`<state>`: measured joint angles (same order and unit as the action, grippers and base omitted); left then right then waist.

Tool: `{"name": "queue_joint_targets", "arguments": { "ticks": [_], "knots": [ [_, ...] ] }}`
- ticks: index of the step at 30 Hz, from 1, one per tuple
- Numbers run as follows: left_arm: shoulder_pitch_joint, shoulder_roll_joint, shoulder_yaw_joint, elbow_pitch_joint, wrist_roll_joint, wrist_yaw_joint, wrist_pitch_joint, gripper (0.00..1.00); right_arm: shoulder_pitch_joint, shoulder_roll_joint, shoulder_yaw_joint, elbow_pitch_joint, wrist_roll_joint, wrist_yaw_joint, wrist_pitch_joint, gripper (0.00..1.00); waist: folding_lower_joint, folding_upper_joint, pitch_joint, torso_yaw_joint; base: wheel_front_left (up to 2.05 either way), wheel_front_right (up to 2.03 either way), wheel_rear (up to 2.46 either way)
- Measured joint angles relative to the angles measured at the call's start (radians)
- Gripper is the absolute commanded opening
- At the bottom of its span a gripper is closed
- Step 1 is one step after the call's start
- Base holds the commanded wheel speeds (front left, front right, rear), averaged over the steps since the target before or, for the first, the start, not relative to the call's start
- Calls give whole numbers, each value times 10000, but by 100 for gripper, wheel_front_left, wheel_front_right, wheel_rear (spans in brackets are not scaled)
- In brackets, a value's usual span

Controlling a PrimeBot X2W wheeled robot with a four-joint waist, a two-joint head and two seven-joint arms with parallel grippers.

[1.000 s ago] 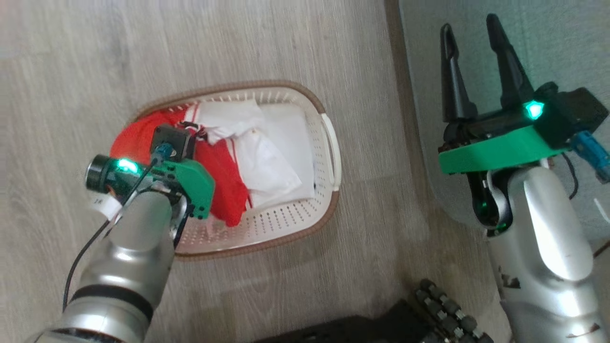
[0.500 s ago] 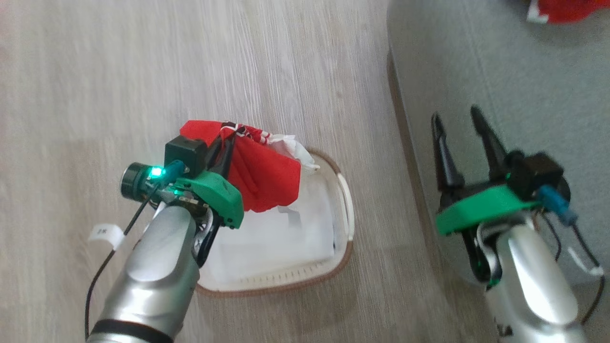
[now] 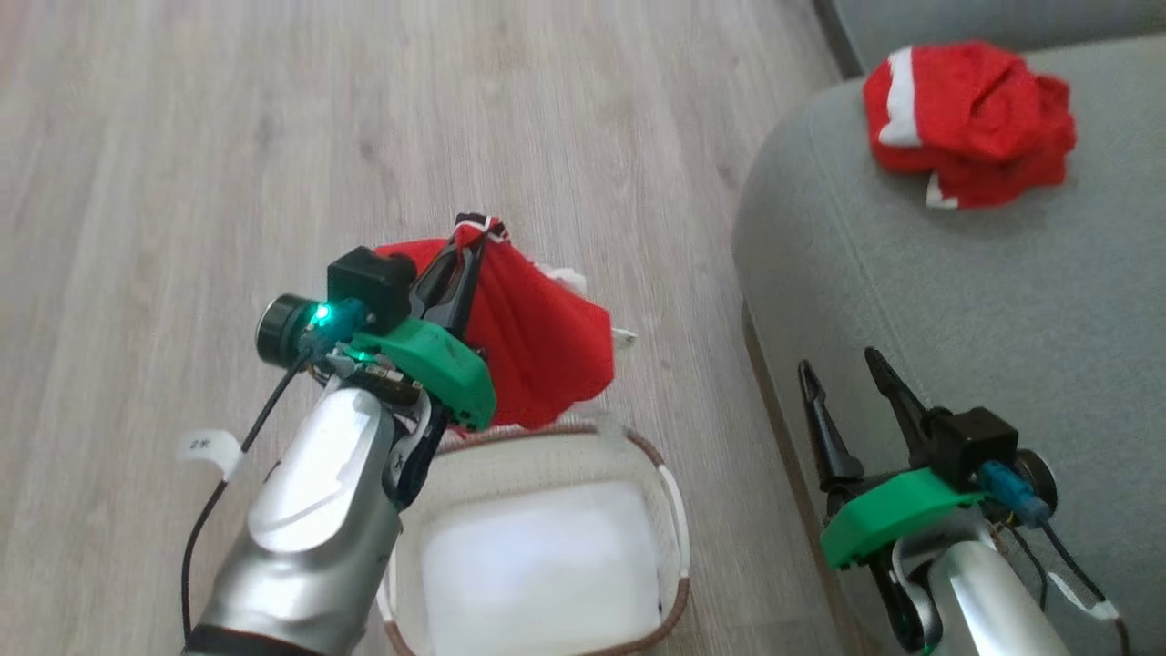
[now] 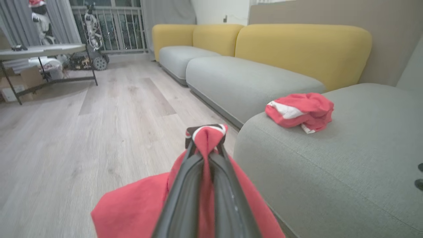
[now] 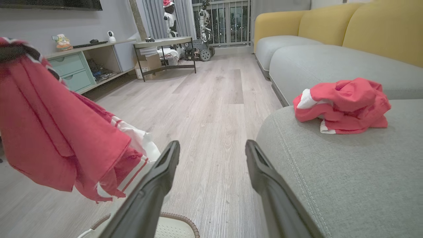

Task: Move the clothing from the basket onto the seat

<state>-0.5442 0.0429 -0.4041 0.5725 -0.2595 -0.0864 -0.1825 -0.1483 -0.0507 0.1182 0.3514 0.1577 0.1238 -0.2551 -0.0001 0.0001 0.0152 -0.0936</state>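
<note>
Head view: the seat (image 3: pixel 911 301) spans 1 to 4 o'clock, with a crumpled red garment (image 3: pixel 970 123) on it at 1 o'clock. The basket (image 3: pixel 674 510) at 6 o'clock is cut off, its contents blurred white. Above its rim hangs the red jersey (image 3: pixel 547 337), collar pinched in my raised left gripper (image 3: pixel 469 239). My right gripper (image 3: pixel 840 363) at 4 o'clock is parted and empty.

The pale wood-plank floor (image 3: pixel 273 137) carries the basket (image 3: pixel 510 460), which stands just beside the rounded front corner of the seat (image 3: pixel 956 319), with a narrow strip of planks between them. The seat, a grey-green cushion with a pale seam along its edge, stands on the same floor. On its top lies one crumpled red garment (image 3: pixel 970 123) with white bands, well back from the corner nearest the basket.
</note>
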Motion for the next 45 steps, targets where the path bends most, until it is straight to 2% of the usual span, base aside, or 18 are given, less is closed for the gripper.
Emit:
{"name": "queue_joint_targets", "arguments": {
  "ticks": [10, 20, 34, 42, 43, 45],
  "knots": [
    [-53, -2, -75, -963, -109, 90, 506, 0, 95, -4, 414, -27, -65, -2, 15, 100, 0, 0, -709, 147, 0, 0, 0],
    [-303, -19, -740, -1463, -449, 253, 594, 0, -823, -17, 2349, -353, 485, 0, 460, 100, 0, 0, -844, 489, 0, 0, 0],
    [-492, -23, -1824, -1676, -1057, 583, 577, 0, -2520, -94, 3986, 1693, 631, 0, 558, 100, 0, -1, -964, 1143, 0, 0, 0],
    [-489, -17, -2476, -2008, -1475, 786, 579, 0, -3024, -117, 4863, 2907, 1149, 0, 430, 100, 0, 0, -1067, 1511, 0, 0, 0],
    [-489, -15, -2533, -2036, -1509, 794, 579, 0, -3137, -117, 4961, 3016, 1218, 0, 420, 93, 0, -1, -1081, 1542, 0, 0, 0],
    [-487, -17, -2646, -2052, -1526, 871, 579, 0, -3370, -119, 5143, 3191, 1321, 0, 330, 49, 0, 0, -1105, 1598, 0, 0, 0]
  ]
}}
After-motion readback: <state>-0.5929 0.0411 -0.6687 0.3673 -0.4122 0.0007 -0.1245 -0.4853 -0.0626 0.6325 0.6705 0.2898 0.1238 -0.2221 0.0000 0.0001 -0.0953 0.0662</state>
